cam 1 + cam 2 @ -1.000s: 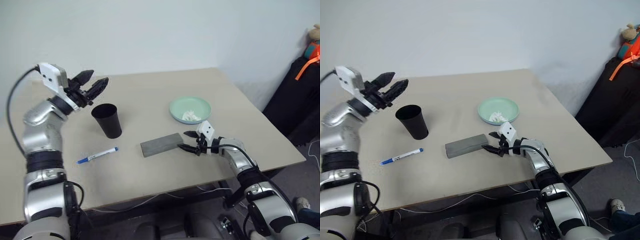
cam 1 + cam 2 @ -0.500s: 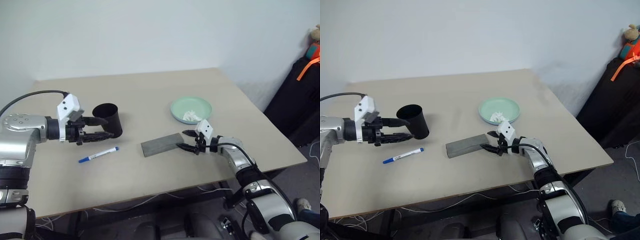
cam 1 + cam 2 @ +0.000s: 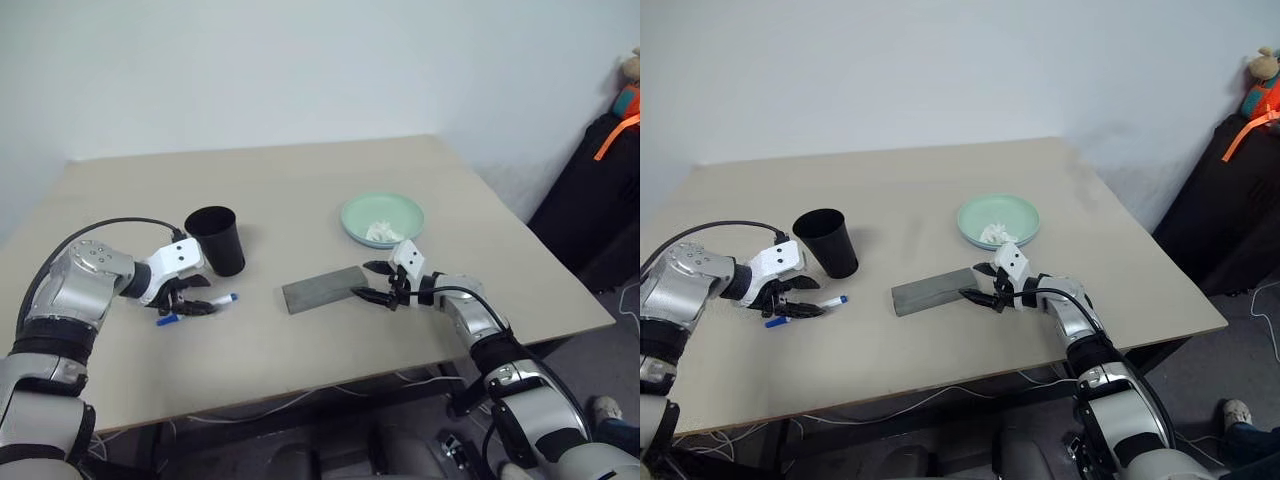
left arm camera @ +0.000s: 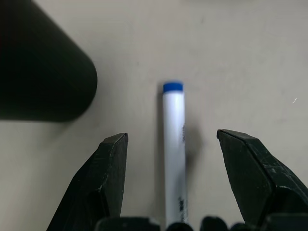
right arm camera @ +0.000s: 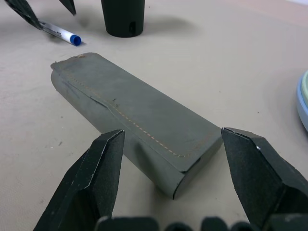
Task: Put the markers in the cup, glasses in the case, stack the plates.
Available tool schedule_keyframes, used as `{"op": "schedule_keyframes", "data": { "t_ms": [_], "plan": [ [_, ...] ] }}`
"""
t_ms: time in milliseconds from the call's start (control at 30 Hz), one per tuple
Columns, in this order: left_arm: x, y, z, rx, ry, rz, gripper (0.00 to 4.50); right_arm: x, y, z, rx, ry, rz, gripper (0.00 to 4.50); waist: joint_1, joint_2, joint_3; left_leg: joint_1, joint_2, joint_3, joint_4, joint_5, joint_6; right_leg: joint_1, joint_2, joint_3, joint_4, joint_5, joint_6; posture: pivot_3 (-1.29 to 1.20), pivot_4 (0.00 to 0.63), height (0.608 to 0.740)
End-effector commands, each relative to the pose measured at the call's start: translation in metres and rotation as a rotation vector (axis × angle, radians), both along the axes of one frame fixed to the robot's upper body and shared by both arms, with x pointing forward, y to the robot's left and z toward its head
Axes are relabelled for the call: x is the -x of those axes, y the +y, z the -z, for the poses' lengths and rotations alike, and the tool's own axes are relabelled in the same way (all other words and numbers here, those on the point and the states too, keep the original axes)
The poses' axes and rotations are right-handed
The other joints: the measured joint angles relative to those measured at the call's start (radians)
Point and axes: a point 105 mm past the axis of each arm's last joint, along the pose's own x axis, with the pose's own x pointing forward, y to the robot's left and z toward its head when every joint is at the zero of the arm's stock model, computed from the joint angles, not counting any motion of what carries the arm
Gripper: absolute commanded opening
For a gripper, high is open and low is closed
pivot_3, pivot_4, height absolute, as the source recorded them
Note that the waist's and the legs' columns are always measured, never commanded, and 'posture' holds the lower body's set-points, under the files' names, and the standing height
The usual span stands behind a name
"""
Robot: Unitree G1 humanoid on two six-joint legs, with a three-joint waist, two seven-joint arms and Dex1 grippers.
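Beige worktop (image 3: 300, 190) carries everything. On it the marker (image 4: 174, 144) lies flat between the spread fingers of the left claw (image 3: 190, 300), untouched, just beside the upright black cup (image 3: 217, 240). Further right, the closed grey case (image 5: 134, 120) rests with its near end between the released fingers of the right claw (image 3: 372, 283). Beyond it sits the mint green plate (image 3: 381, 218), holding a white tissue wad (image 3: 379, 232).
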Motion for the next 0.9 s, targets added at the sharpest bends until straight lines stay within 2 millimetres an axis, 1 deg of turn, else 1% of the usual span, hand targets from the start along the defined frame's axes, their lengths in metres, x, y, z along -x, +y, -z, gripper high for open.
{"op": "schedule_keyframes", "data": {
  "t_ms": [33,167,367,467,533,600,700,733,800,900],
  "plan": [
    [-0.004,0.004,-0.003,-0.044,0.017,0.036,3.10,-0.006,0.001,-0.017,-0.009,-0.060,-0.004,3.49,0.000,0.000,0.000,0.000,0.000,0.000,0.000,0.000,0.000,0.000,0.000,0.000,0.000,0.000,0.000,0.00,0.000,0.720],
    [-0.004,0.011,0.008,-0.090,0.059,0.035,3.10,-0.006,0.001,-0.017,-0.010,-0.060,-0.006,3.49,0.000,0.000,0.000,0.000,0.000,0.000,0.000,0.000,0.000,0.000,0.000,0.000,0.000,0.000,0.000,0.00,0.000,0.720],
    [-0.001,0.009,0.020,-0.091,0.113,0.060,3.10,-0.005,0.001,-0.017,-0.010,-0.059,-0.007,3.49,0.000,0.000,0.000,0.001,0.000,0.001,0.000,0.000,0.000,0.001,0.000,0.001,0.000,0.000,0.000,0.00,0.000,0.720],
    [0.001,0.008,0.022,-0.087,0.124,0.069,2.54,-0.005,0.000,-0.017,-0.009,-0.060,-0.006,3.49,0.000,0.001,-0.001,0.002,0.000,0.001,0.000,0.000,0.000,0.002,0.000,0.001,0.001,0.000,0.000,0.00,0.000,0.720],
    [0.001,0.007,0.023,-0.081,0.125,0.073,1.96,-0.005,0.000,-0.017,-0.009,-0.061,-0.005,3.49,0.000,0.002,-0.001,0.003,0.000,0.001,0.000,0.000,0.000,0.002,0.000,0.002,0.001,0.000,0.000,0.00,0.000,0.720],
    [0.002,0.006,0.023,-0.067,0.124,0.076,1.19,-0.005,0.000,-0.017,-0.008,-0.062,-0.004,3.49,0.001,0.002,-0.001,0.004,0.000,0.001,0.000,0.000,0.000,0.004,0.000,0.002,0.001,0.000,0.000,0.00,0.000,0.720],
    [0.001,0.003,0.020,-0.038,0.113,0.083,0.18,-0.005,0.000,-0.017,-0.010,-0.062,-0.006,3.49,0.000,0.002,-0.001,0.004,0.000,0.001,0.001,0.000,0.001,0.004,0.000,0.002,0.001,0.000,0.000,0.00,0.000,0.720],
    [0.001,0.003,0.019,-0.029,0.109,0.084,0.07,-0.004,0.000,-0.017,-0.011,-0.062,-0.006,3.49,0.000,0.002,-0.001,0.005,0.000,0.000,0.001,0.000,0.001,0.004,0.000,0.002,0.001,0.000,0.000,0.00,0.000,0.720],
    [0.000,0.000,0.016,-0.010,0.101,0.090,0.08,-0.004,0.000,-0.017,-0.011,-0.061,-0.009,3.49,0.000,0.002,-0.001,0.005,0.000,0.000,0.001,0.000,0.001,0.004,0.000,0.002,0.001,0.000,0.000,0.00,0.000,0.720],
    [-0.002,-0.010,0.008,0.057,0.054,0.119,0.08,-0.003,0.000,-0.018,-0.008,-0.061,-0.013,3.49,0.000,0.002,-0.001,0.004,0.000,0.000,0.001,0.000,0.001,0.003,0.000,0.002,0.001,0.000,0.000,0.00,0.000,0.720]
  ]
}}
